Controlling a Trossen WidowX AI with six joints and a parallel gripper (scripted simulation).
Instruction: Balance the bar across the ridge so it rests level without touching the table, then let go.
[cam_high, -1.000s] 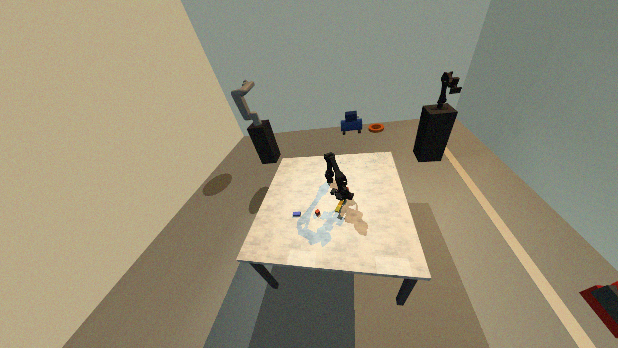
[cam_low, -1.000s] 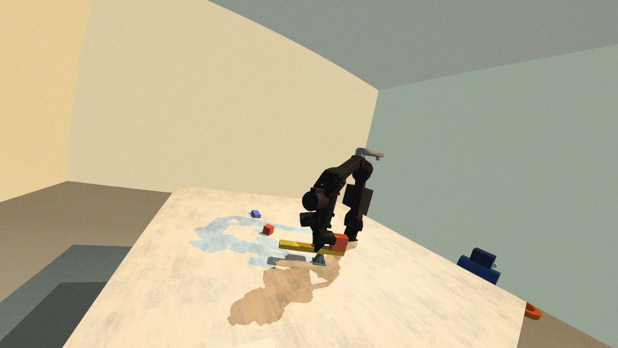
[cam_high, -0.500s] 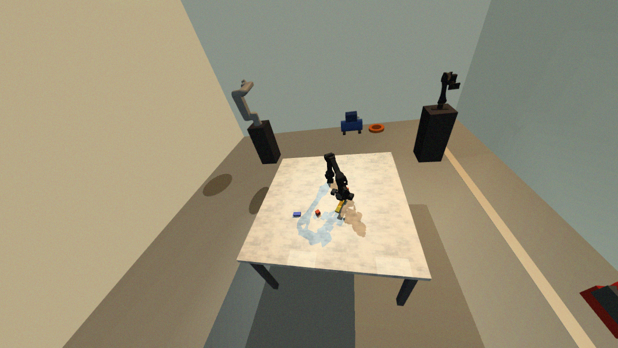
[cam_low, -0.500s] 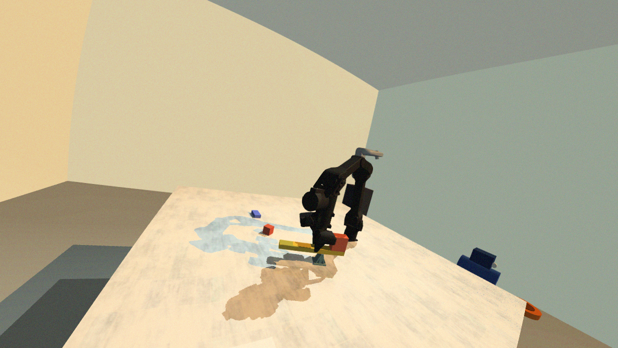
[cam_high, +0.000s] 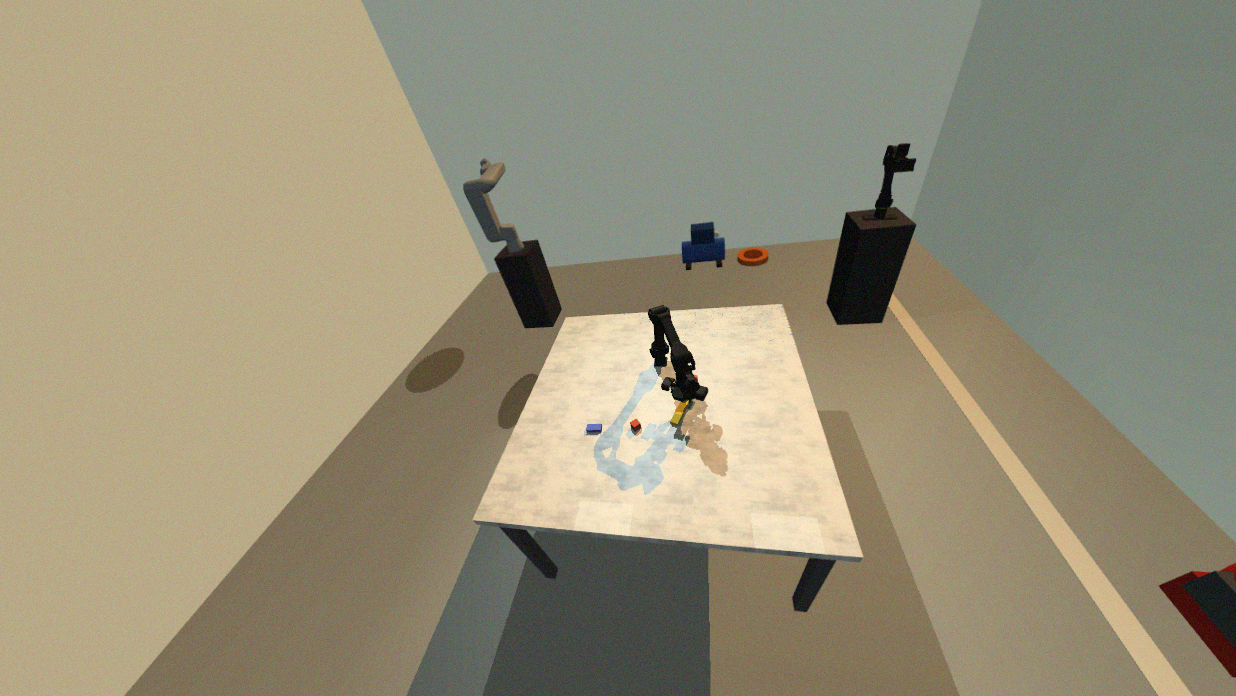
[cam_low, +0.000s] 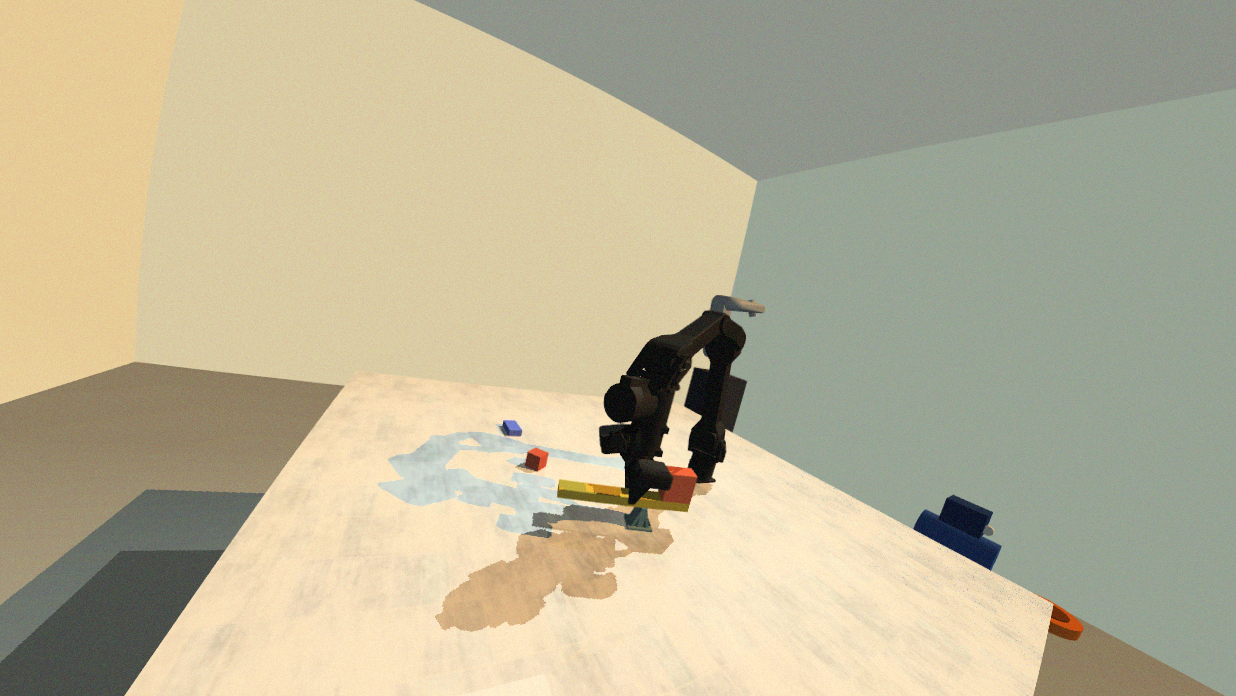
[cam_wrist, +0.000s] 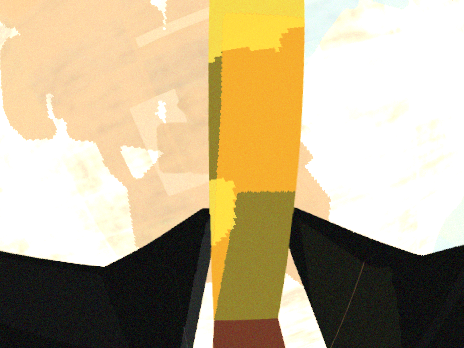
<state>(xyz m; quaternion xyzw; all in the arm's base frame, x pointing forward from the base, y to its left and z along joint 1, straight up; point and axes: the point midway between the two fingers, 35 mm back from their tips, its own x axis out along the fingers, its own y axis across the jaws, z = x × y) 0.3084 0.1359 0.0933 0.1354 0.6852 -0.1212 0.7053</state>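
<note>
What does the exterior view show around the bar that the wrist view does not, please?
Only the exterior view shows the small ridge under the bar, the bar off the table, its red end block and the blue block. Only the wrist view shows the fingers pressed on both sides of the bar. Both show the gripper shut on the bar.
</note>
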